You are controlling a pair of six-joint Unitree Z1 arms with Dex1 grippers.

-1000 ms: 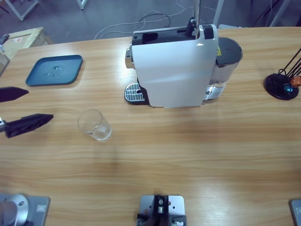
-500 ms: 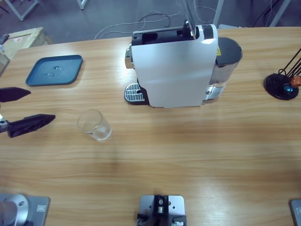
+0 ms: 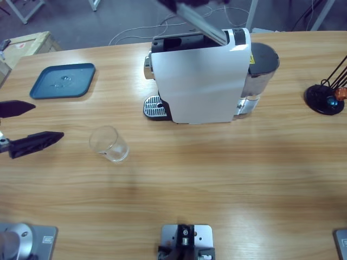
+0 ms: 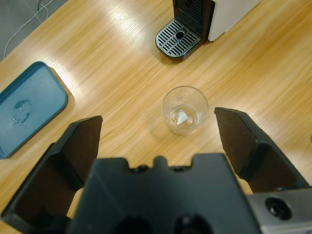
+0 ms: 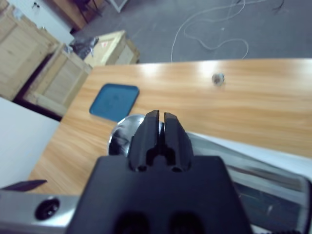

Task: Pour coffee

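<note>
The left hand (image 3: pixel 19 125) is spread wide at the bench's (image 3: pixel 217 173) left edge, holding nothing. The glass (image 3: pixel 109 143) stands upright just beyond it; any coffee inside cannot be made out. The right hand (image 5: pixel 161 119) is pressed together above the machine (image 3: pixel 200 76).

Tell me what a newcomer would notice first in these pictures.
First, the big white coffee machine standing at the table's far middle, its drip grate bare. Next, a clear glass tumbler standing alone in front of the machine and to its left, with the left gripper open beside it, not touching. A dark blue tray lies by the far left edge, and the right gripper is shut above the machine.
</note>
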